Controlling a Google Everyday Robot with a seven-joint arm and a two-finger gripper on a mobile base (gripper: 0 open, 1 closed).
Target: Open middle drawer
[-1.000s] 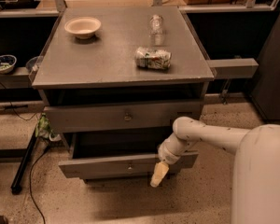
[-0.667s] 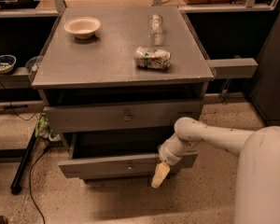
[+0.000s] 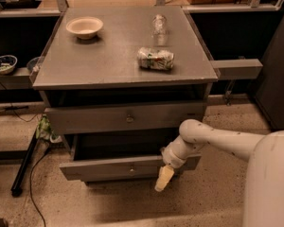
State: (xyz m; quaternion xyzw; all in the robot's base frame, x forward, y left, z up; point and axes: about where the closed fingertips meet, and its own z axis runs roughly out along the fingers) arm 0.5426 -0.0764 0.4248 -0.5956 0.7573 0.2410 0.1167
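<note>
On the grey wooden cabinet (image 3: pixel 109 70), a cream round bowl (image 3: pixel 84 26) sat at the left of the top and a crushed green-and-white can (image 3: pixel 155 58) further right. Below, the middle drawer (image 3: pixel 94 169), flat-fronted with a small round knob, stood pulled well out with its dark interior showing, just as a second before. At its right end the cream-tipped gripper (image 3: pixel 164 178) hung pointing down, unmoved; its grip could not be told. The opening looked essentially done.

Front of middle drawer (image 3: pixel 109 168): grey painted wood, matt; knob (image 3: pixel 131 170) looks metal. Counter (image 3: pixel 109 65): same grey, faint sheen. Floor (image 3: pixel 85 202): speckled, stone-like. Tool (image 3: pixel 164 178), lower centre by that front: cream, matt. Arm (image 3: pixel 217 138): smooth white plastic.
</note>
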